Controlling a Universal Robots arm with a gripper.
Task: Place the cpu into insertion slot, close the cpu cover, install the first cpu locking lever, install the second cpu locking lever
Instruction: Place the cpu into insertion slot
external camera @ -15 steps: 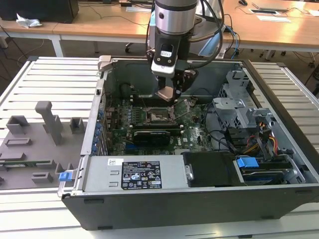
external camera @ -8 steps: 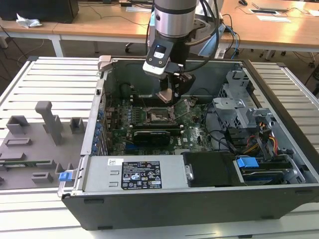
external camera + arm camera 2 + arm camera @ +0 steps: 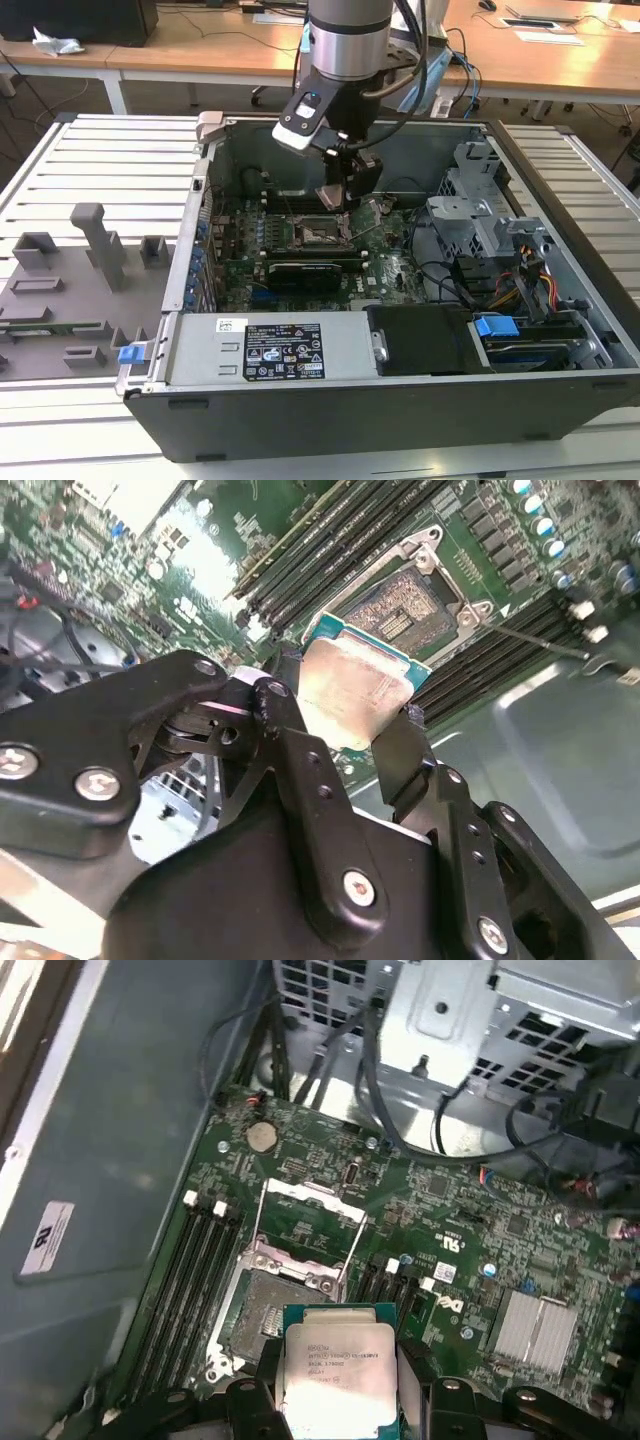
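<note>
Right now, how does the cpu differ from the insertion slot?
The cpu is held in the gripper above the green board; the insertion slot is set into that board. The cpu shows a pale metal face; the insertion slot is dark inside, open and empty. Both are square and look similar in size.

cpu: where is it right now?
In both wrist views the cpu sits pinched in the gripper, in the air close by the open insertion slot, not seated in it.
</note>
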